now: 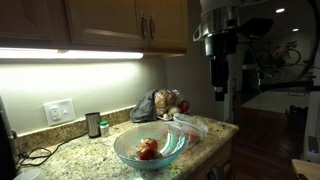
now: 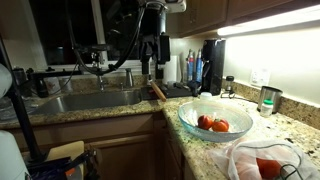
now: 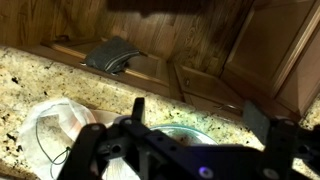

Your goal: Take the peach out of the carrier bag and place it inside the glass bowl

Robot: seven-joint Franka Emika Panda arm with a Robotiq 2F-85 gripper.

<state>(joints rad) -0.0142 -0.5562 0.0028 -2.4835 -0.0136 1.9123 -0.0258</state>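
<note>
Glass bowl (image 2: 238,129) holds red fruit (image 2: 212,124); carrier bag (image 2: 246,156) beside; metal cup (image 2: 266,98) near

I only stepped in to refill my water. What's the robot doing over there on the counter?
The arm's gripper hangs open and empty, well above the granite counter. Below it, the glass bowl holds a couple of reddish fruits. The plastic carrier bag lies beside the bowl with something red inside. Nothing is being gripped right now.

Both exterior views share bowl (image 1: 174,147) (image 2: 190,120); wrist overhead
</note>
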